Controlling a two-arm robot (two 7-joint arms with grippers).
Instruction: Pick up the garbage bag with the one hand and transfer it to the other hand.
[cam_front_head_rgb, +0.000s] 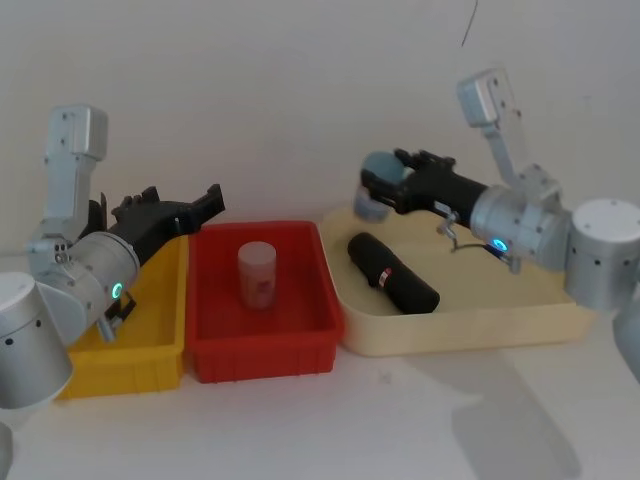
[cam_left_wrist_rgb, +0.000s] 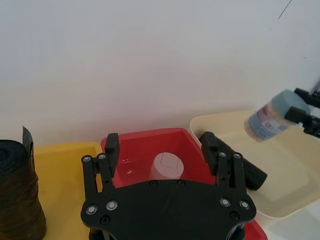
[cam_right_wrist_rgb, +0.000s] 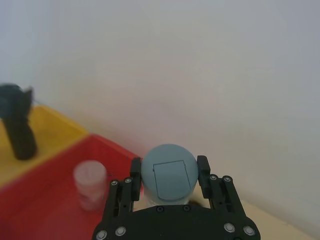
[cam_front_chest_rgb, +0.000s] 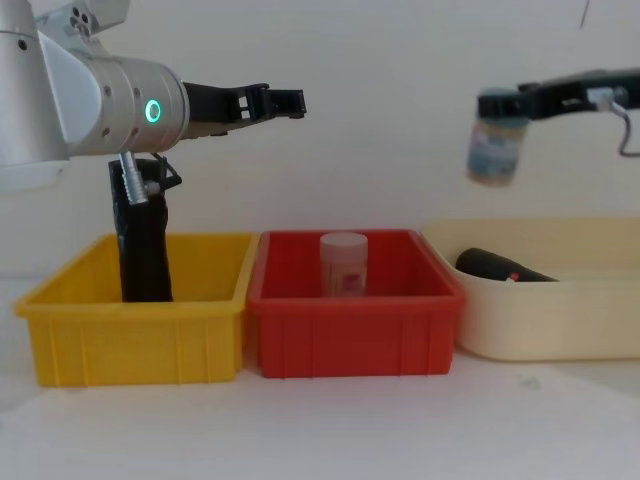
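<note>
Garbage bag stands upright in the yellow bin, at its left rear. Left gripper hangs above that bin's right side, fingers apart and empty. Right gripper is over the cream tray, clamped on a blue-grey bottle.

Soft, even light washes every view, and the white wall reads pale and flat with no glare. A dim shadow lies on the worktop in front of the cream tray. Beyond the right claw, the red bin and its clear jar smear out of focus. The grey-capped bottle looks motion-blurred above the tray.
</note>
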